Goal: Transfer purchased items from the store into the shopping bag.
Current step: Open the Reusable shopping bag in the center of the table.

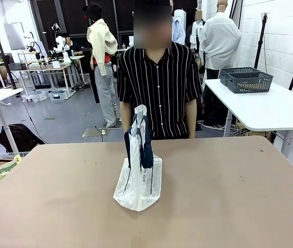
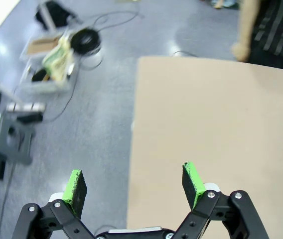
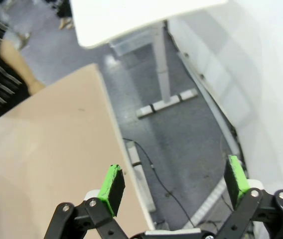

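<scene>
Front view, shopping bag [image 1: 139, 181]: middle of the table [image 1: 229, 196]; long axis upright; navy handles [image 1: 139, 142] on top; crinkled foot spread toward the camera
Around the bag: person [image 1: 159, 88] directly behind it at the far edge; grey baskets [image 1: 247, 80] well off to its right on a white side table [image 1: 270, 111]
Left gripper [image 2: 132, 172]: left of the bag, over the table's edge; pads spread wide; empty
Right gripper [image 3: 174, 172]: right of the bag, over the table's edge and floor; pads spread wide; empty
</scene>
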`<state>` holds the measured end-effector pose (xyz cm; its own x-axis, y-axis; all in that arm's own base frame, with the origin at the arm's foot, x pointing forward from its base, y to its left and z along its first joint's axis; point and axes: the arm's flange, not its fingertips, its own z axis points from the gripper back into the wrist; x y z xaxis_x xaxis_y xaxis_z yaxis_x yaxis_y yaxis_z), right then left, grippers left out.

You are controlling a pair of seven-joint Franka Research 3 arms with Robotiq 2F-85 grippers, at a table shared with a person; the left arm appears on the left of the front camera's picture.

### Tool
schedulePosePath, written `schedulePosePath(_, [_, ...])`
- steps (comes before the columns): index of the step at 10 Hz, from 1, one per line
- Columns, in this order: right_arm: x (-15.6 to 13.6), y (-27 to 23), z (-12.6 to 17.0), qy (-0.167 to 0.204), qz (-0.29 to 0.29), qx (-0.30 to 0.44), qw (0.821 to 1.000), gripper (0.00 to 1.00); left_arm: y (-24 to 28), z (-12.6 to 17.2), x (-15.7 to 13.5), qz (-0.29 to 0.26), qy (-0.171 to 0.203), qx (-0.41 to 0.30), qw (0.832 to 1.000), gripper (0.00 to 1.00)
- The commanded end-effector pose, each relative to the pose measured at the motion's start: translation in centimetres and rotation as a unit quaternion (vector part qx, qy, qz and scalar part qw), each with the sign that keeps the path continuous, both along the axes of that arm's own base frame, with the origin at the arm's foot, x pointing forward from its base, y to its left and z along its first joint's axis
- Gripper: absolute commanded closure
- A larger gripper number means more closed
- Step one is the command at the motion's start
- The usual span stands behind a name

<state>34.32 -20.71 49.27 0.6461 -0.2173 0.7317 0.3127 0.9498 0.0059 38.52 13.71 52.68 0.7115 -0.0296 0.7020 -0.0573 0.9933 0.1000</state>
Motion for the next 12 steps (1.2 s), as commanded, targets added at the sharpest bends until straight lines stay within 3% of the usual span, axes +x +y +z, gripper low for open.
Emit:
schedulePosePath(1, [1.1,5.0,1.5,-0.01,0.065,0.02,0.998,0.0,-2.6,1.8,3.2,-0.097,-0.033,0.003,0.995,0.0])
schedulePosePath(4, [4.1,15.7,4.2,-0.027,0.241,0.017,0.97,0.0,-12.5,4.2,10.1,-0.24,-0.047,0.019,0.969,0.0])
schedulePosePath(6, [5.0,22.5,5.3,-0.005,0.333,-0.008,0.943,0.0,-18.5,4.9,14.0,-0.302,-0.041,-0.017,0.952,0.0])
schedulePosePath(7, [5.3,24.5,5.0,0.001,0.344,-0.024,0.939,0.0,-20.9,4.6,14.9,-0.313,-0.032,-0.028,0.949,0.0])
schedulePosePath(8, [6.1,24.2,4.1,0.007,0.315,-0.053,0.948,0.0,-20.3,4.8,10.8,-0.267,-0.044,0.014,0.963,0.0])
schedulePosePath(9, [4.0,25.5,5.3,-0.009,0.324,-0.008,0.946,0.0,-20.3,4.8,10.8,-0.267,-0.044,0.014,0.963,0.0])
schedulePosePath(11, [4.0,25.5,5.3,-0.009,0.324,-0.008,0.946,0.0,-22.3,4.5,12.5,-0.287,-0.042,0.001,0.957,0.0])
schedulePosePath(12, [4.6,26.2,5.1,-0.001,0.33,-0.019,0.944,0.0,-21.1,3.9,11.3,-0.271,-0.044,-0.034,0.961,0.0])
